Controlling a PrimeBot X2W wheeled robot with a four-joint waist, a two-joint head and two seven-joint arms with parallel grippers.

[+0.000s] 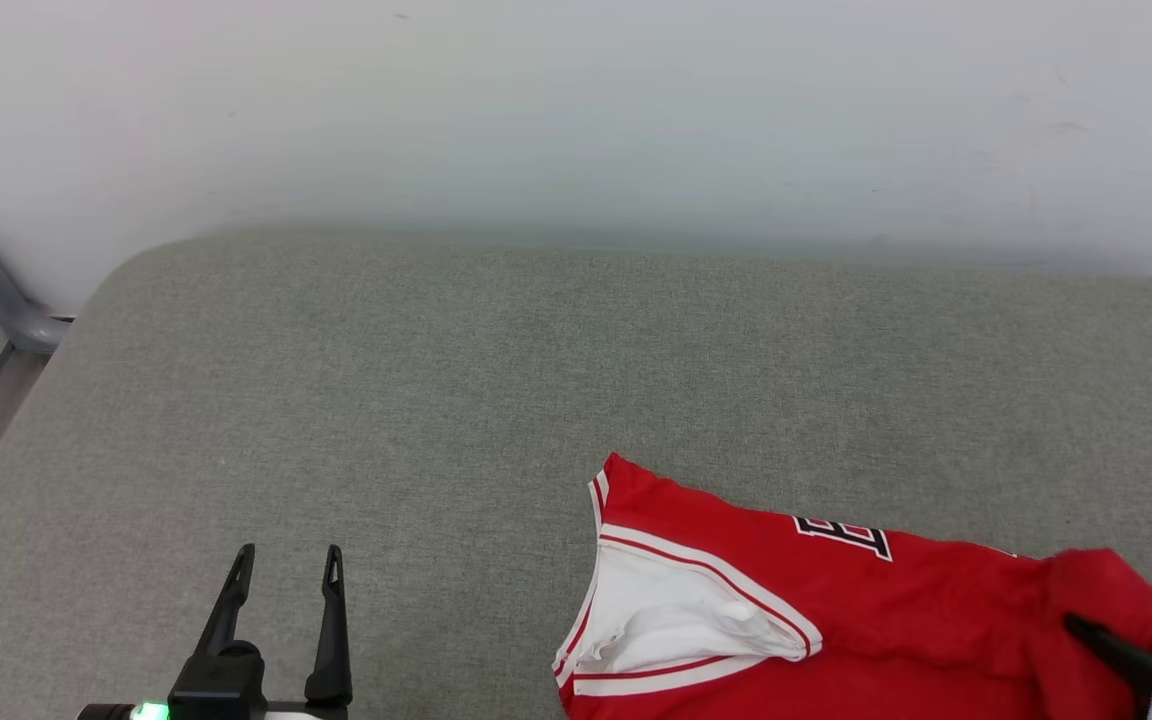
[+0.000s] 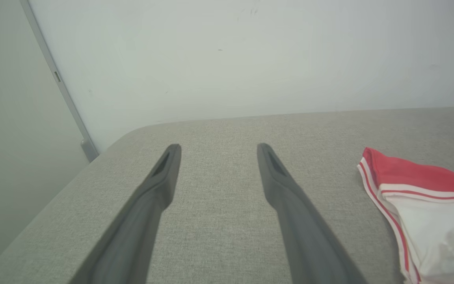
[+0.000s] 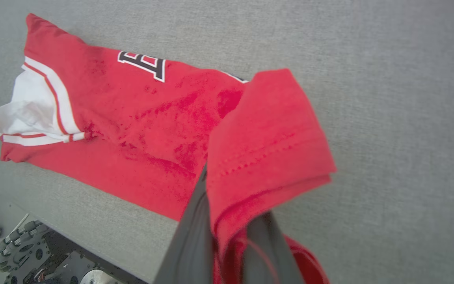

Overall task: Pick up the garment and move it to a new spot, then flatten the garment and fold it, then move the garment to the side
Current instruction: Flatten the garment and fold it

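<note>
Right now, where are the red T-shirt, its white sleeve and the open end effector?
red T-shirt [image 1: 866,610]: head view, chest fabric.
white sleeve [image 1: 656,610]: head view, sleeve middle.
left end effector [image 2: 218,146]: left wrist view, between fingertips.

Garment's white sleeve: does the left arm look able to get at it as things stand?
Probably yes. The left gripper is open and empty, and only bare grey surface lies between it and the white sleeve, the nearest part of the garment. The right gripper grips the opposite red end.
</note>
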